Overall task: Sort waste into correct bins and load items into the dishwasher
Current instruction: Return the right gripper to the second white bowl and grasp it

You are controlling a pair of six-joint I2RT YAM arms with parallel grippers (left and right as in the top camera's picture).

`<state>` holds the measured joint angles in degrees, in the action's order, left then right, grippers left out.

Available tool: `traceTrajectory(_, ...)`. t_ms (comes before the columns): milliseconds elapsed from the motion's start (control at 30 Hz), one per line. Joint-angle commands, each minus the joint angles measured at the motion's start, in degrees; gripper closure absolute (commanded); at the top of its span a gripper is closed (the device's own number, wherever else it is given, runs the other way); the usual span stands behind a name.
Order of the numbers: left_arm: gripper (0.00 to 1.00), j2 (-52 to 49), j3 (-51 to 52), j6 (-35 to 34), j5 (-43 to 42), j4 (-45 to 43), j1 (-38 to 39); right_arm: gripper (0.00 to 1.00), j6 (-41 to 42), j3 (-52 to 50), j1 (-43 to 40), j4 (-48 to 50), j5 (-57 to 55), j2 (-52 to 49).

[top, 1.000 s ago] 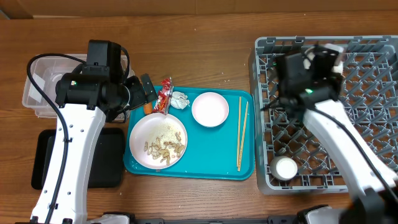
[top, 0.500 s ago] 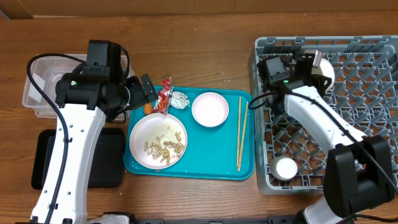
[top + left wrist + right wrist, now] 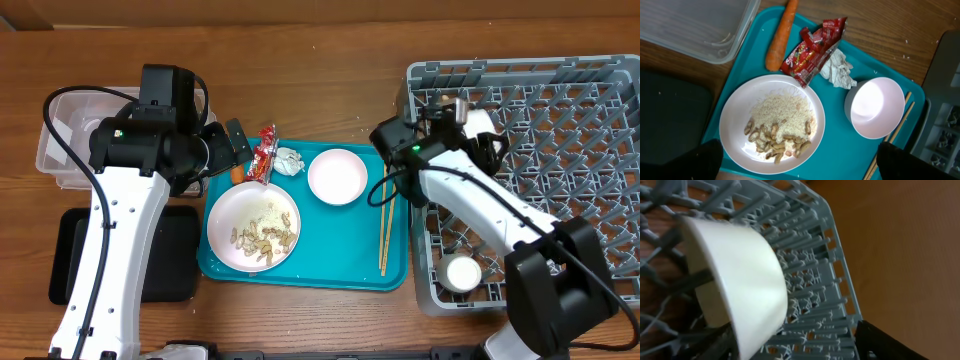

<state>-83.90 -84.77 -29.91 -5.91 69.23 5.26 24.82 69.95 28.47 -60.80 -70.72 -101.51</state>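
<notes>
My right gripper (image 3: 800, 350) stands open over the grey dishwasher rack (image 3: 560, 200). A white bowl (image 3: 735, 285) stands on edge among the pegs, beside the left finger (image 3: 705, 347). A second bowl (image 3: 460, 272) sits at the rack's front left corner, and a third bowl (image 3: 337, 175) sits on the teal tray (image 3: 330, 265). The white plate (image 3: 771, 122) holds rice and peanut-shell scraps (image 3: 775, 142). Carrot (image 3: 781, 35), red wrapper (image 3: 812, 47), paper ball (image 3: 839, 70) and chopsticks (image 3: 385, 215) lie on the tray. My left gripper (image 3: 800, 167) hangs wide open by the plate's far edge.
The clear tub (image 3: 70, 130) stands at the far left, with the flat black tray (image 3: 170, 255) in front of it. The left arm's white link (image 3: 110, 270) crosses over the black tray. Bare wooden table (image 3: 330, 70) lies behind the teal tray.
My right arm has swung left across the rack with the bowl, and its jaws have opened from shut. The left arm has not moved.
</notes>
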Motion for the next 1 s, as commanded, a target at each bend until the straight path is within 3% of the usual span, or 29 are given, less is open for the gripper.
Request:
traceTrajectory(0, 0.00, -0.22, -0.74, -0.52, 0.55, -0.04, -0.20, 0.18, 2.62, 3.43, 1.62, -0.31, 3.21, 3.13)
traceTrajectory(167, 0.00, -0.22, -0.74, -0.52, 0.57, -0.04, -0.20, 0.13, 2.43, 8.92, 3.61, -1.53, 16.09, 6.60)
traceTrajectory(267, 0.00, -0.22, -0.74, -0.52, 0.57, -0.04, -0.20, 0.12, 2.43, 13.05, 3.85, -1.27, 31.69, 8.35)
traceTrajectory(333, 0.00, -0.22, -0.72, -0.52, 0.57, -0.04, -0.20, 0.05, 2.32, 14.69, 3.82, -0.63, 44.35, 8.85)
traceTrajectory(433, 0.00, -0.22, -0.72, -0.52, 0.57, -0.04, -0.20, 0.17, 1.57, 14.60, 3.82, 0.33, 60.39, 8.52)
traceTrajectory(500, 0.00, -0.22, -0.74, -0.52, 0.57, -0.04, -0.20, 0.18, 1.62, 13.73, 3.82, 0.87, 66.97, 7.63)
traceTrajectory(733, 0.00, -0.22, -0.74, -0.52, 0.57, -0.04, -0.20, 0.35, 6.86, 9.46, 3.93, 1.03, 70.84, 3.45)
traceTrajectory(967, 0.00, -0.22, -0.72, -0.52, 0.57, -0.04, -0.20, 0.36, 8.33, 7.19, 4.04, 5.51, 73.35, -1.64)
